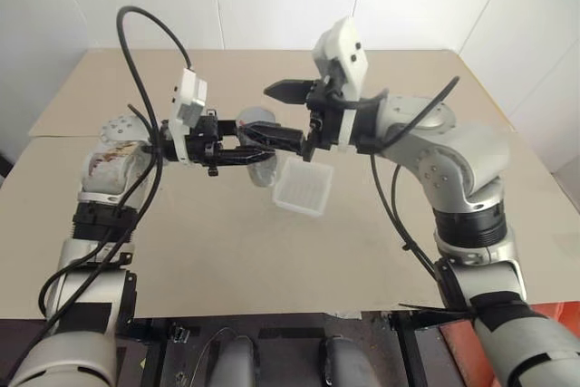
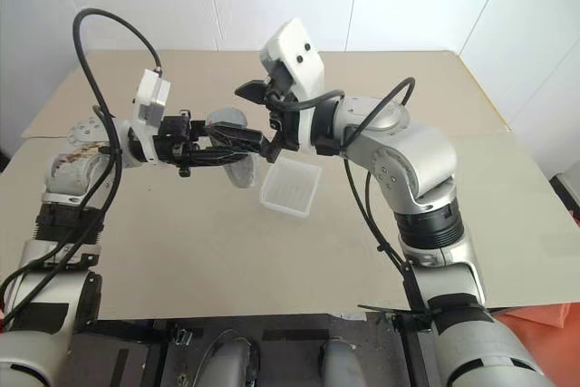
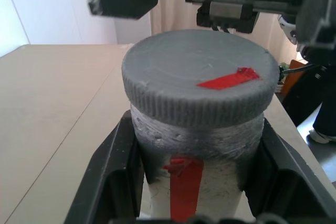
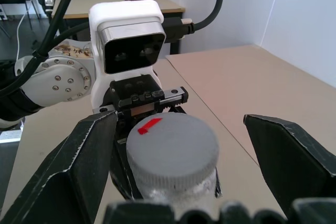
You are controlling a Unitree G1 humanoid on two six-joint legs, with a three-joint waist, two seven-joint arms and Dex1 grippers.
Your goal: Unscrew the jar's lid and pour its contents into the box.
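Grey ribbed plastic forms the lid (image 3: pixel 199 80), which is seated on top of the jar (image 3: pixel 197 145) and carries a short red strip on its flat face. A second red strip runs down the jar's pale side below the lid. The jar is held off the tabletop (image 1: pixel 227 251), gripped by the left gripper (image 1: pixel 258 147); its jaws are closed on the jar's body just under the lid, one black finger (image 3: pixel 113 171) on each side. In the head views the left gripper lies roughly level and points toward the robot's right, with the jar at its tip above the near-centre of the tabletop.

The right gripper (image 1: pixel 294 115) faces the left one from the opposite side, also roughly level. Its jaws stand wide apart, one finger (image 4: pixel 79 166) on either side of the lid with clear space between each finger and the lid's edge; no contact is visible. The lid's flat face is turned toward the right wrist camera.

The box (image 1: pixel 304 188), a translucent white ribbed tray, sits on the tabletop just below the two grippers and slightly toward the robot's right. Whether anything lies inside it cannot be told. The jar's contents are hidden by the closed lid.

The tabletop is a beige surface with a seam running across it on the left.
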